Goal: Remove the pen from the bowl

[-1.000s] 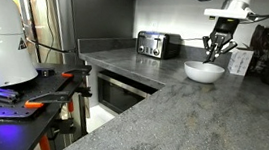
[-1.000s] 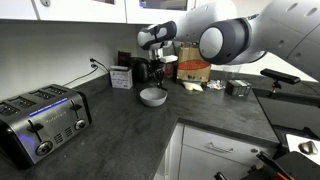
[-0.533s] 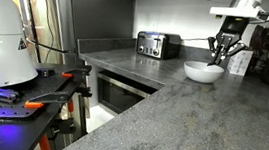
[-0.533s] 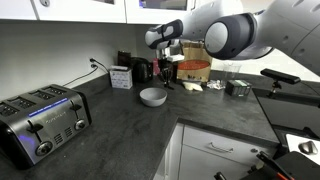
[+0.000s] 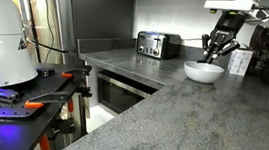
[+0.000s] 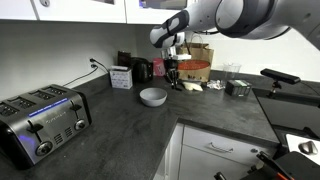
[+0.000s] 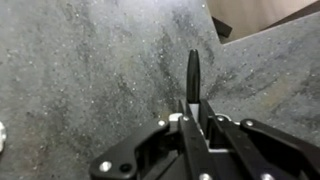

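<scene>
Pen (image 7: 193, 75) is sitting clamped between the jaws in the wrist view. It is dark and slim, its free end pointing away from the gripper (image 7: 195, 108) over speckled grey surface (image 7: 80, 60). Jaws are standing narrow, pinching the pen's near end. The pen is hanging clear of the surface, not touching it.

In both exterior views the bowl (image 5: 203, 72), white and shallow, is resting on the surface (image 5: 152, 102). In an exterior view the gripper (image 5: 215, 57) is hanging above the bowl, lining up with its far rim. In an exterior view the gripper (image 6: 172, 76) is showing beyond the bowl (image 6: 153, 96) and off to one side, apart from it and higher than its rim.

The pen is too small to make out in the exterior views. Cannot tell what is lying inside the bowl.

A steel toaster (image 5: 158, 44) is standing beyond the bowl, against the wall. In an exterior view the toaster (image 6: 40, 120) is standing well apart from the bowl, nearer the camera.
</scene>
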Motion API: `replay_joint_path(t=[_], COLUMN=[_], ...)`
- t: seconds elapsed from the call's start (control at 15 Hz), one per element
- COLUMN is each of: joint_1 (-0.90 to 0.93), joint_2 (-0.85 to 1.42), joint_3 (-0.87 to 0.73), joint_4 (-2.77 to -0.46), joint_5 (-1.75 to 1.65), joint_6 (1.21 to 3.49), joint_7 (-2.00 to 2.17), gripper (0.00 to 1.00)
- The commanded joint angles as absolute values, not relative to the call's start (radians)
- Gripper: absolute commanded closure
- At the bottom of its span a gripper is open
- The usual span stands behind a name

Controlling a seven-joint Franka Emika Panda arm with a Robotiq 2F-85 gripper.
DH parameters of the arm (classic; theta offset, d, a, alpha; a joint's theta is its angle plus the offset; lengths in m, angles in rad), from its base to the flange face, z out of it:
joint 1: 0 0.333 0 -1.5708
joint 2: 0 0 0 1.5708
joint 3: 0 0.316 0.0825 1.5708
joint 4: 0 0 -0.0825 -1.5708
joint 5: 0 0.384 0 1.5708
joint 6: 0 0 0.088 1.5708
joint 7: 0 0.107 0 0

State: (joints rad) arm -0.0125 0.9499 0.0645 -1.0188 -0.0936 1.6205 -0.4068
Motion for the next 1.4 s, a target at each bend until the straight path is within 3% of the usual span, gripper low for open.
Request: replay_joint_path(t=[0.0, 0.67, 0.93, 1.0, 1.07, 1.33], joint_1=[-0.043, -0.143, -0.123, -0.118, -0.112, -0.089], joint_2=[0.773, 0.544, 0.532, 0.527, 0.517, 0.439], joint_3=[0.064, 0.066, 0.066, 0.065, 0.064, 0.043], joint_4=[-1.270, -1.815, -1.936, -1.958, -1.979, -2.068], joint_5=[-0.074, 0.020, -0.003, -0.004, -0.007, -0.045], joint_6=[1.702, 2.118, 2.182, 2.204, 2.230, 2.378], joint_7=[-0.361, -0.413, -0.410, -0.397, -0.392, -0.347], gripper=[0.96, 0.96, 0.96, 0.61, 0.60, 0.31])
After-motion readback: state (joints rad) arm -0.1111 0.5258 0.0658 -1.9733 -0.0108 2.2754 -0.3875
